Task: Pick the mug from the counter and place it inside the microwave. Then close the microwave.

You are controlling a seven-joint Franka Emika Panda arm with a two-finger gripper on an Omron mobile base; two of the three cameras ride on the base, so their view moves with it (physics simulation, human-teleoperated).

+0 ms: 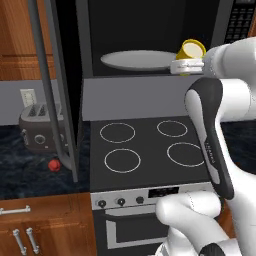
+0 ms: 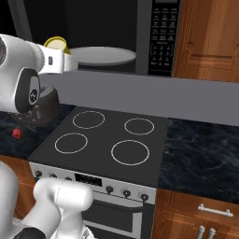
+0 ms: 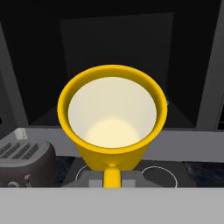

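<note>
1. At the mouth of the open microwave [image 1: 150, 35], the gripper [image 1: 186, 65] was clamped on the mug [image 1: 192, 50], holding it up above the stovetop [image 1: 145, 145], just in front of the turntable plate [image 1: 135, 60].
2. Judged from this, the step in hand was carrying the mug inside; doing it well would mean moving straight in, clear of the cavity's edges, and lowering it onto the plate before letting go.
3. The door [image 1: 62, 85], with its long grey bar handle [image 1: 47, 85], stood wide to the left, not yet closed.
4. Seen from the hand, the mug [image 3: 112, 118] was a glossy yellow flared cylinder, pale cream inside, with a small handle.
5. Below lay the veined dark stone counter [image 2: 200, 149], a grey toaster [image 1: 40, 127] and wooden cabinets [image 2: 210, 37].
</note>
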